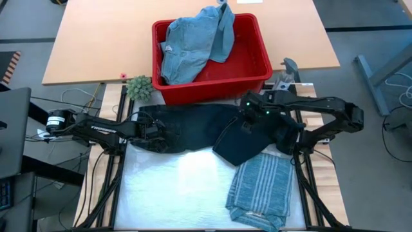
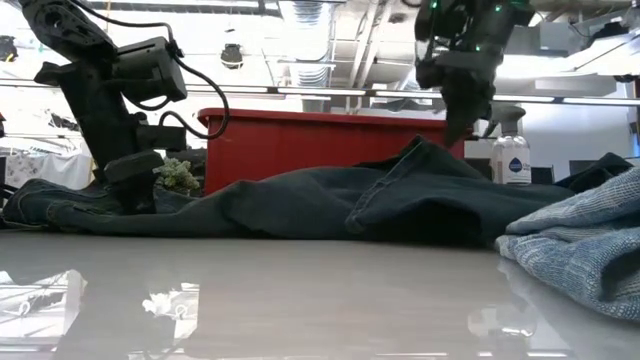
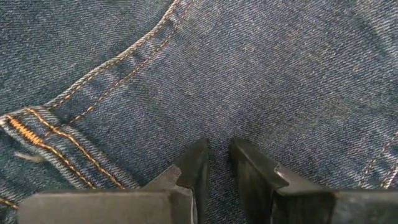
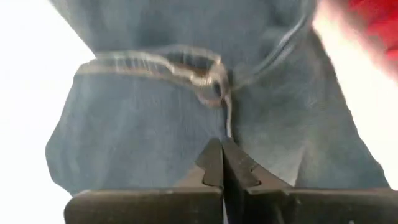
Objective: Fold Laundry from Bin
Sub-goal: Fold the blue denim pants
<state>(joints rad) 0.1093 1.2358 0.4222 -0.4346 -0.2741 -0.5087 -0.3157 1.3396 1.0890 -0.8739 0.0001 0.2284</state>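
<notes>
The dark navy trousers (image 1: 193, 125) lie across the white mat in front of the red bin (image 1: 257, 67). Their right part is folded over into a dark flap (image 1: 241, 145). My left gripper (image 1: 158, 134) is down on their left end, fingers almost together on the denim (image 3: 219, 158). My right gripper (image 1: 246, 122) is shut at a raised peak of the trousers (image 2: 420, 150). A light blue denim piece (image 1: 193, 45) hangs over the bin's far rim. The striped cloth (image 1: 261, 190) lies folded at the near right. My left gripper comes down onto the trousers' left end near an orange-stitched seam (image 3: 93, 124), with a narrow strip of denim (image 3: 219, 134) between its fingertips. That end lies flat on the mat. My right gripper pinches a fold of the trousers just below the seam junction (image 4: 217, 84) from above. The cloth rises to a peak (image 2: 420, 150) at the fingers and slopes slack to the table on both sides.
A small green plant (image 1: 138, 87) stands left of the bin. A spray bottle (image 2: 510, 155) stands behind the trousers on the right. The white mat (image 1: 180, 187) lies bare toward the near edge, left of the striped cloth.
</notes>
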